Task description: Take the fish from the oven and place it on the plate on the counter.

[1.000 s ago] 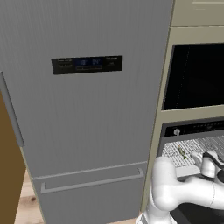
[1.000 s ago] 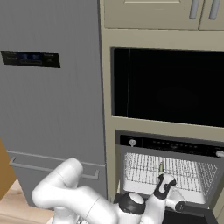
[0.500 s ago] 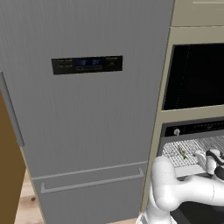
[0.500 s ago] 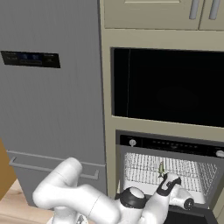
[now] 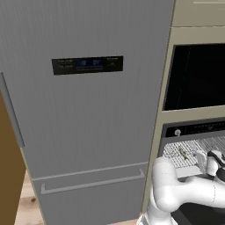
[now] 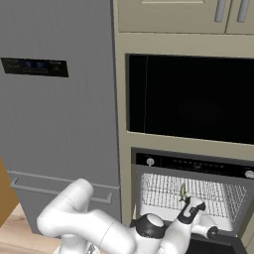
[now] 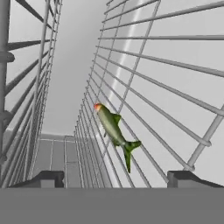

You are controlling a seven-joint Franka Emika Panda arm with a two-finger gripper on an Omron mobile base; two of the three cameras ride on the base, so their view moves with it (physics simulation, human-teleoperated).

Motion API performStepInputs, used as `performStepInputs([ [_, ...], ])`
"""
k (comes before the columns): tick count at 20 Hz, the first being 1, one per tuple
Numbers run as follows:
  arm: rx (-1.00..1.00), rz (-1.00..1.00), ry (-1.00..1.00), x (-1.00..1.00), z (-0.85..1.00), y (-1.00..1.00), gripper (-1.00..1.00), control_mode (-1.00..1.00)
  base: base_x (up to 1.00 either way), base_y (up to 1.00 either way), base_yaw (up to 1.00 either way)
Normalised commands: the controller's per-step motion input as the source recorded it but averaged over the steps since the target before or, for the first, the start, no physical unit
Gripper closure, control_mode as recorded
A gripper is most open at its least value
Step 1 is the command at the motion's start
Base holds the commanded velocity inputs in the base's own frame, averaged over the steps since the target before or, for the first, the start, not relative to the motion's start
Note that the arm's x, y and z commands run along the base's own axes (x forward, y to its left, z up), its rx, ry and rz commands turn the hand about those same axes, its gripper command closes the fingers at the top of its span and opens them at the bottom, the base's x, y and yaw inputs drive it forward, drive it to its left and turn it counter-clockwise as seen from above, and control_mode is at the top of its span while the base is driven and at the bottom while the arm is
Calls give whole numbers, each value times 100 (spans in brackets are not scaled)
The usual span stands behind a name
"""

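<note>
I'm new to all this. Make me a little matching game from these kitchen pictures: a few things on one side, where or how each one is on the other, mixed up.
Things:
1. fish
2. fridge
3. gripper
4. oven

Descriptions:
A. tall and grey, left of the beige cabinetry
B. door open, wire rack showing
C. lying on the wire rack
D. jaws apart, reaching in toward the fish

Pairs: 1-C, 2-A, 3-D, 4-B

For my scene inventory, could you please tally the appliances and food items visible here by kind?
Fridge: 1
Oven: 1
Black-windowed unit above it: 1
Fish on the wire rack: 1
Total: 4
</note>
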Motion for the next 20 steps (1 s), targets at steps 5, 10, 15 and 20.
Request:
performStepInputs([
  [5, 34, 0, -10, -9, -87, 4, -100, -100, 0, 0, 0],
  [10, 37, -2, -27, -21, -100, 0, -100, -100, 0, 0, 0],
  [15, 36, -7, -39, -41, -100, 0, -100, -100, 0, 0, 0],
  [20, 40, -7, -44, -25, -100, 0, -100, -100, 0, 0, 0],
])
